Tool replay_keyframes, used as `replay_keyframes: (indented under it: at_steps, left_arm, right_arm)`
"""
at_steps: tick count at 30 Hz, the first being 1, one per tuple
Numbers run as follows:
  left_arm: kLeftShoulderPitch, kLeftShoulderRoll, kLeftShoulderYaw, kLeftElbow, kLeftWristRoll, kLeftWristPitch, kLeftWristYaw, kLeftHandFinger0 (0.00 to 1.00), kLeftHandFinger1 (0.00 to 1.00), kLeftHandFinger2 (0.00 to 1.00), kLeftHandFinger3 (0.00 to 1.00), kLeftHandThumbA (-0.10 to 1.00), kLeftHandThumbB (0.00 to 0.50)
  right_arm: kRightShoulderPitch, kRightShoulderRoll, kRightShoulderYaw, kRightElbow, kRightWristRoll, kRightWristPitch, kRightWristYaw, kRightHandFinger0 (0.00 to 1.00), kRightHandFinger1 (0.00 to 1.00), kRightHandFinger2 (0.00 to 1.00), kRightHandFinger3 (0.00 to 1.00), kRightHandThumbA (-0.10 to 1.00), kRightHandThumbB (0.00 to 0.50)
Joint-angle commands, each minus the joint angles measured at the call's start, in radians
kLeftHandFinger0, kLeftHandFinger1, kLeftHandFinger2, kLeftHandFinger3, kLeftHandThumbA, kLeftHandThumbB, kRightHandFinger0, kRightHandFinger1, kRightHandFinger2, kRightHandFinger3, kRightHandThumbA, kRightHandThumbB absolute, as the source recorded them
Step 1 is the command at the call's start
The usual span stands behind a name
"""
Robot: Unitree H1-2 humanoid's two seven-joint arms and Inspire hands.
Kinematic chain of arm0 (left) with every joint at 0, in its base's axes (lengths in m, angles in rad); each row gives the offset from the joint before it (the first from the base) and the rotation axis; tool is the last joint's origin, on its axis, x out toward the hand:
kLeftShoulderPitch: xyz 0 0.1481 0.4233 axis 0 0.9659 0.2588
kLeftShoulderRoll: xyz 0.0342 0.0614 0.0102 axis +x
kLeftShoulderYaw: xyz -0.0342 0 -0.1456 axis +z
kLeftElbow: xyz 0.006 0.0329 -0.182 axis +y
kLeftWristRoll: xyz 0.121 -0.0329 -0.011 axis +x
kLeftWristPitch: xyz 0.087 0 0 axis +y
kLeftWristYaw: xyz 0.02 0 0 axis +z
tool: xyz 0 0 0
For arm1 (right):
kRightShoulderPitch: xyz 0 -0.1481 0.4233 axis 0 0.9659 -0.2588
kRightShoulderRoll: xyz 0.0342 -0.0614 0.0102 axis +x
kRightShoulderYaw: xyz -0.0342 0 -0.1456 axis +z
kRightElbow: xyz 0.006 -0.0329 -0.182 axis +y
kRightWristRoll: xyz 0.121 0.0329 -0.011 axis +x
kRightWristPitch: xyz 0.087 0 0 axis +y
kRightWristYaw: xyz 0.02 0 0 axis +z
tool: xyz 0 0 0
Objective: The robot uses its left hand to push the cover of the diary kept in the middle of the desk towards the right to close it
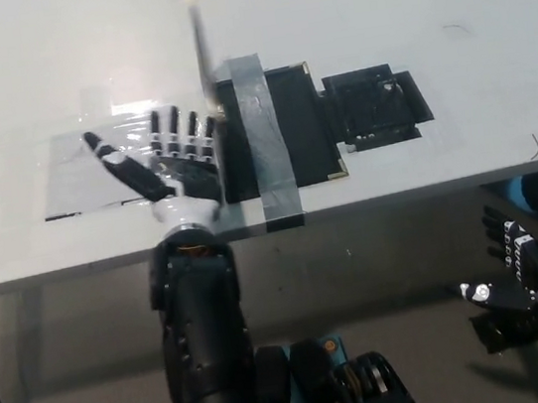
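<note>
A black diary (283, 124) is seen lying near the middle of the white desk (421, 0), close to its front edge, held down by a strip of grey tape (267, 137) that runs from the diary's far edge over the desk's front edge. The diary's left cover (201, 56) is raised almost upright, seen nearly edge-on and blurred, so that only the right half of the diary lies flat. The left hand (168, 160) is held palm up above the desk just left of the taped part, with its fingers (178, 124) spread wide and straight, holding nothing; whether they touch the raised cover cannot be told. A black flat object (376, 106) is found just beside the diary's right edge. The right hand (515, 277) is seen below the desk's front edge at the lower right, its fingers apart and empty.
</note>
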Motion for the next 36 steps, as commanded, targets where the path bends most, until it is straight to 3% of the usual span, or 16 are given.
replay_keyframes:
  at_steps: [1,8,25,27,29,34,36]
  left_arm:
    - [-0.014,-0.007,-0.044,-0.023,0.002,0.017,0.005,1.00,1.00,1.00,1.00,1.00,0.326]
    - [0.022,0.006,-0.075,-0.003,0.015,0.002,-0.003,1.00,1.00,1.00,1.00,1.00,0.337]
    - [0.092,0.035,-0.116,0.099,0.059,-0.007,-0.006,1.00,1.00,1.00,1.00,1.00,0.277]
    - [0.085,0.031,-0.118,0.101,0.050,-0.008,-0.009,1.00,1.00,1.00,1.00,1.00,0.281]
    - [0.072,0.027,-0.119,0.085,0.035,-0.005,-0.017,1.00,1.00,1.00,1.00,1.00,0.321]
    - [0.049,0.027,-0.142,0.040,0.049,0.004,-0.013,1.00,1.00,1.00,1.00,1.00,0.341]
    - [0.051,0.026,-0.153,0.023,0.050,0.014,-0.014,1.00,1.00,1.00,1.00,1.00,0.316]
  right_arm:
    - [-0.030,-0.012,0.004,-0.029,0.000,0.009,0.015,0.94,1.00,1.00,1.00,1.00,0.500]
    - [-0.034,-0.015,0.016,-0.028,-0.013,0.015,0.014,0.92,1.00,1.00,1.00,1.00,0.500]
    - [-0.011,-0.008,0.076,-0.035,-0.030,0.010,0.039,0.94,1.00,1.00,1.00,1.00,0.500]
    - [-0.011,-0.009,0.076,-0.039,-0.027,0.014,0.038,0.94,1.00,1.00,1.00,1.00,0.500]
    - [-0.017,-0.009,0.072,-0.041,-0.019,0.019,0.043,0.95,1.00,1.00,1.00,1.00,0.499]
    - [-0.030,-0.017,0.071,-0.021,-0.026,0.005,0.043,0.91,1.00,1.00,1.00,1.00,0.500]
    - [-0.028,-0.017,0.069,-0.017,-0.027,0.002,0.041,0.90,1.00,1.00,1.00,1.00,0.500]
